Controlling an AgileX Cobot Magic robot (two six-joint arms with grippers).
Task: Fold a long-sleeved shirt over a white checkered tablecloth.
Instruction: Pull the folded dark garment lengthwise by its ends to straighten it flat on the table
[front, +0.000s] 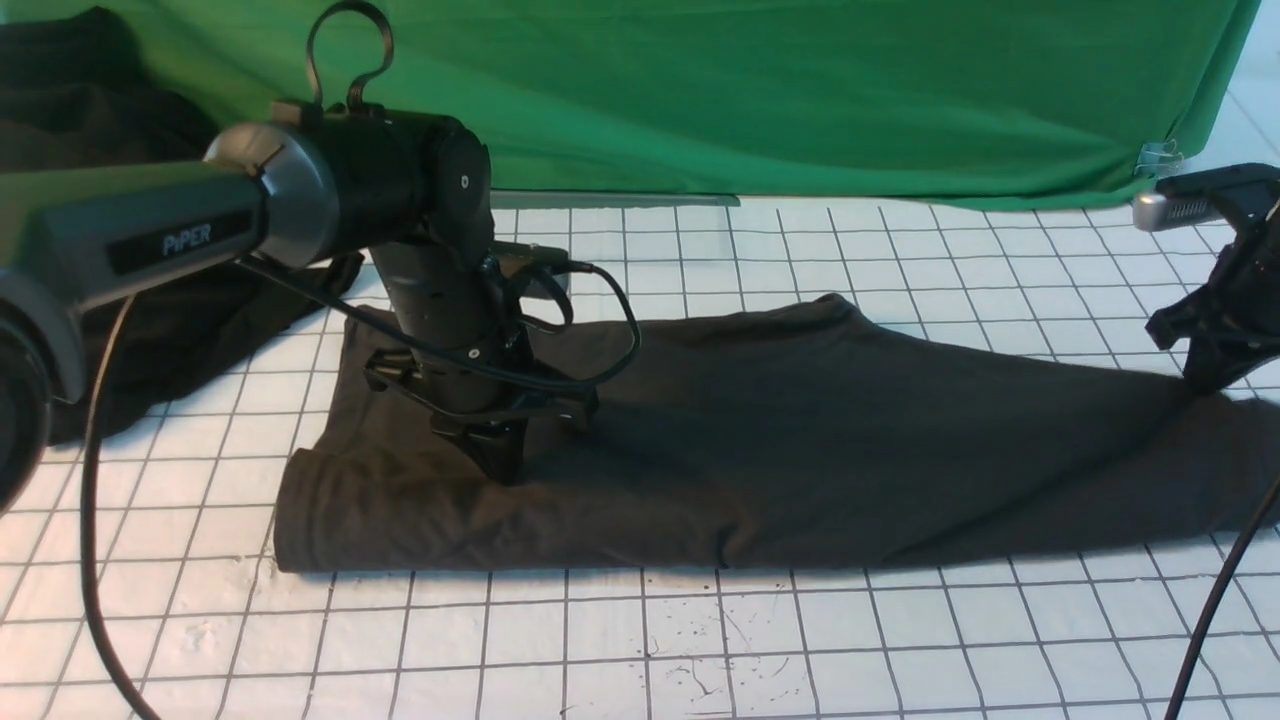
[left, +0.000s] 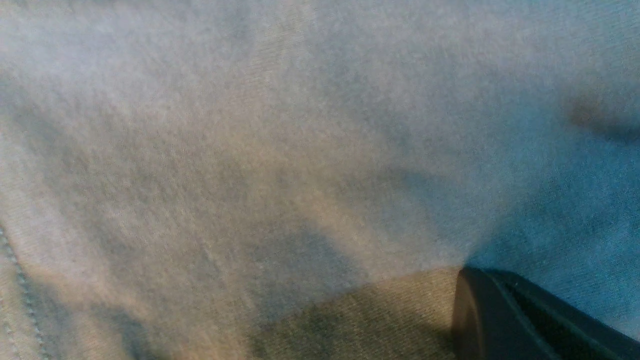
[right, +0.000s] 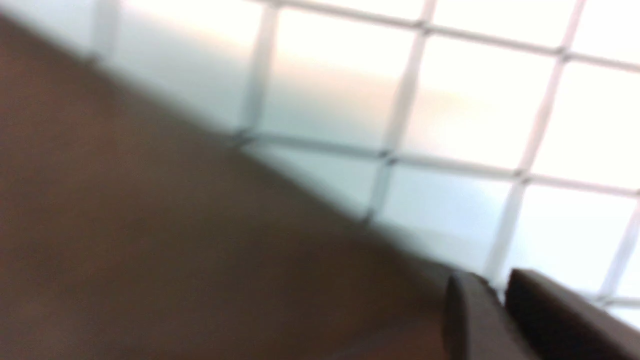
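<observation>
Front view, one long-sleeved shirt (front: 800, 440), one white checkered tablecloth (front: 700, 640)

Dark shirt (front: 800, 440), folded lengthwise, on checkered tablecloth (front: 800, 640)

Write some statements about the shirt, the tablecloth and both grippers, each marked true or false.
1. The long-sleeved shirt lies on the white checkered tablecloth. True.
2. The left gripper hangs high above the shirt. False: its tip is down on the shirt.
3. The green fabric hangs behind the tablecloth. True.
4. The right gripper is at the shirt's left end. False: it is at the right end.
</observation>
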